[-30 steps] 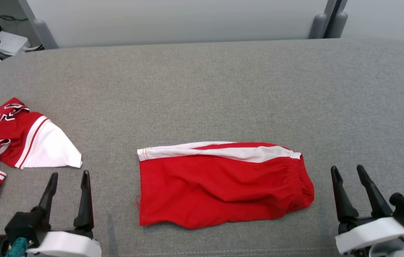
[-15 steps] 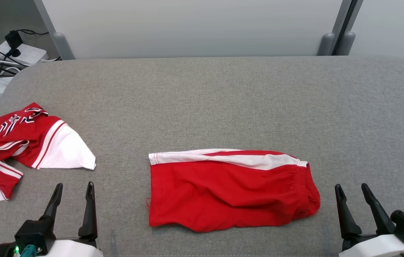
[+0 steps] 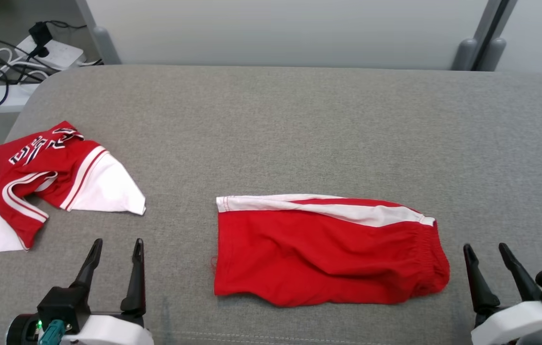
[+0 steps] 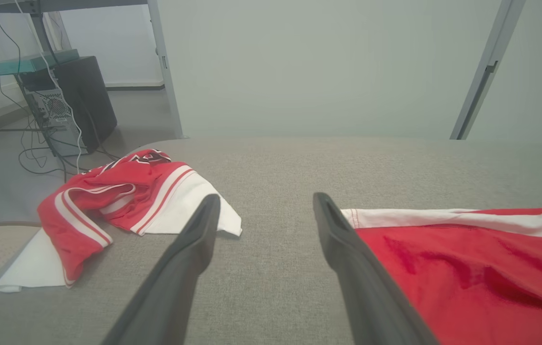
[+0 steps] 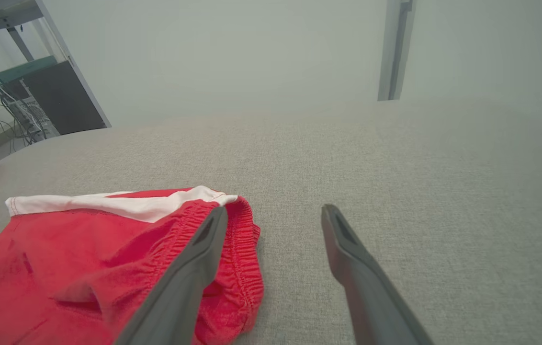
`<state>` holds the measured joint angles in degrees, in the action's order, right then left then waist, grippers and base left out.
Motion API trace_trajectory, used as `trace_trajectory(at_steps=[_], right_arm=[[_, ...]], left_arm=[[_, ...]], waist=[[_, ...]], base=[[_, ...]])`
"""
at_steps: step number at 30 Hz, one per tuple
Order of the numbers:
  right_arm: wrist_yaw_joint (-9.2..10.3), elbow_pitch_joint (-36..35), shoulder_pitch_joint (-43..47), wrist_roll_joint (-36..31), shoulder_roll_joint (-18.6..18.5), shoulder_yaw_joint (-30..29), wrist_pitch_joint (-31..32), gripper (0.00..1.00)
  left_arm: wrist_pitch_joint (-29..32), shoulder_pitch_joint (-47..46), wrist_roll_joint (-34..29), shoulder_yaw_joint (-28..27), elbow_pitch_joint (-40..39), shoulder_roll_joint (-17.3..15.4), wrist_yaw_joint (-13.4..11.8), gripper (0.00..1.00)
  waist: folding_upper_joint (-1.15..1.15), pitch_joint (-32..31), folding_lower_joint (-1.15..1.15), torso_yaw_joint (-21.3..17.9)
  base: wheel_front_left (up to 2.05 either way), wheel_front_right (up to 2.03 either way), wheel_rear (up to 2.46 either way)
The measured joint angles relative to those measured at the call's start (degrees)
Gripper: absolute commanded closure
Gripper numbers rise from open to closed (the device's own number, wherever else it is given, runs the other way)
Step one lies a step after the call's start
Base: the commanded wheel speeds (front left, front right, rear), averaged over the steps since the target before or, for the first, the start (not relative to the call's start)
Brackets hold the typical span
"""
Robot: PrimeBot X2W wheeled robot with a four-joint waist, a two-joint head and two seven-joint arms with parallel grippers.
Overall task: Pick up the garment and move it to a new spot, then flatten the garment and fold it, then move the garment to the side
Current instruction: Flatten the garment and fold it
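While both grippers rest with their fingers apart and empty, the shorts (image 3: 328, 254) lie flat on the grey cushion (image 3: 299, 124), close to its near edge and a little right of centre. Their long axis runs left to right, with the elastic waistband at the right end, the leg hem at the left, and a white stripe along the far edge. The left gripper (image 3: 118, 243) sits left of the hem, apart from it. The right gripper (image 3: 485, 247) stands just beside the waistband. A crumpled jersey (image 3: 55, 167) lies at the cushion's left edge, well apart from the shorts.
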<state>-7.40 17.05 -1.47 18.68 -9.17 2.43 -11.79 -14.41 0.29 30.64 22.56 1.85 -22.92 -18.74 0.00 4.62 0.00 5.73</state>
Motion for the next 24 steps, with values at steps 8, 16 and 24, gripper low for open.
trace_trajectory(at_steps=[8,16,24], right_arm=[[0.00,6.56,-4.55,3.91,-3.32,3.44,5.67,0.00],[0.00,13.25,-7.90,10.81,-4.36,9.37,9.90,0.00],[0.00,15.27,-10.40,16.71,-4.70,12.59,12.01,1.00]], left_arm=[[0.00,-3.74,-0.82,1.24,1.53,1.38,1.89,0.00],[0.00,-5.50,-1.96,1.42,3.31,3.54,3.65,0.00],[0.00,-6.25,-2.52,1.12,4.28,4.21,5.26,0.00]], waist=[[0.00,1.87,0.00,2.94],[0.00,3.04,0.00,5.54],[0.00,3.48,0.00,5.66]], base=[[0.00,0.00,0.00],[0.00,0.00,0.00],[0.00,0.00,0.00]])
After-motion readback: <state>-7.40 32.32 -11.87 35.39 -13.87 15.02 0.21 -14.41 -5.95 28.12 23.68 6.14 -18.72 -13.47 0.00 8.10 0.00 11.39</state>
